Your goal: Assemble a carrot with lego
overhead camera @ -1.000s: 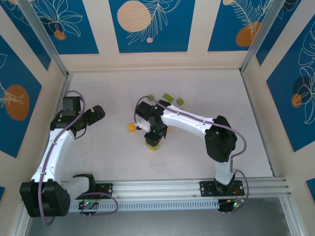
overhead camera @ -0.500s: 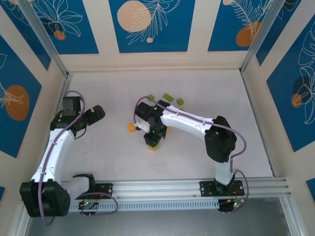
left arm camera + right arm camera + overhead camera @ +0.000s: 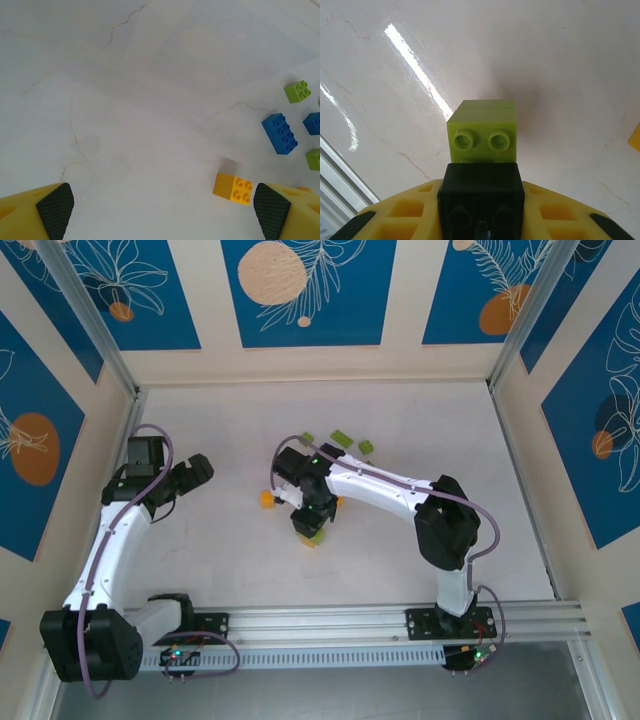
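A pale table (image 3: pixel 430 440) carried two arms. The right arm (image 3: pixel 385 490) stretched leftward to mid-table with its wrist bent downward. The left arm (image 3: pixel 105 540) leaned over the left side. The right gripper (image 3: pixel 311 524) was clamped on a black brick (image 3: pixel 481 200), with a lime green brick (image 3: pixel 482 132) stuck to its far end. The left gripper (image 3: pixel 164 209) hung with jaws wide apart, holding nothing. Loose lego lay nearby: a blue brick (image 3: pixel 280 134), an orange brick (image 3: pixel 233 188) just left of the right gripper, and small green bricks (image 3: pixel 343 439) beyond it.
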`<state>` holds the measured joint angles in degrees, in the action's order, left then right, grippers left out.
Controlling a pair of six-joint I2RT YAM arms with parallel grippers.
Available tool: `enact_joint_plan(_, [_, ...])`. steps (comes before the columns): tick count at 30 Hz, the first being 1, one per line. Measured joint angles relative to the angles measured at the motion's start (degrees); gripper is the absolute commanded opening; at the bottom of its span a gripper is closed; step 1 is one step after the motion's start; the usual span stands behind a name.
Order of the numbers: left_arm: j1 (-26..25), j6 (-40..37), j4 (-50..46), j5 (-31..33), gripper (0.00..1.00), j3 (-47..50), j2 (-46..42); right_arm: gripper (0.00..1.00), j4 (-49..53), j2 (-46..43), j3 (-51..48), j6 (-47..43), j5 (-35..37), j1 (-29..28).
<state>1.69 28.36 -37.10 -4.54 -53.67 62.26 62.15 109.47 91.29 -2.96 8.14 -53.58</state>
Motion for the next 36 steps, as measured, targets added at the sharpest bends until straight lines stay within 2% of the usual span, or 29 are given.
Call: enact_joint_plan(36, [0.0,0.0,0.0,0.0,0.95,0.2,0.0,0.32,1.2,2.5,2.0,-0.2,1.5,-1.4])
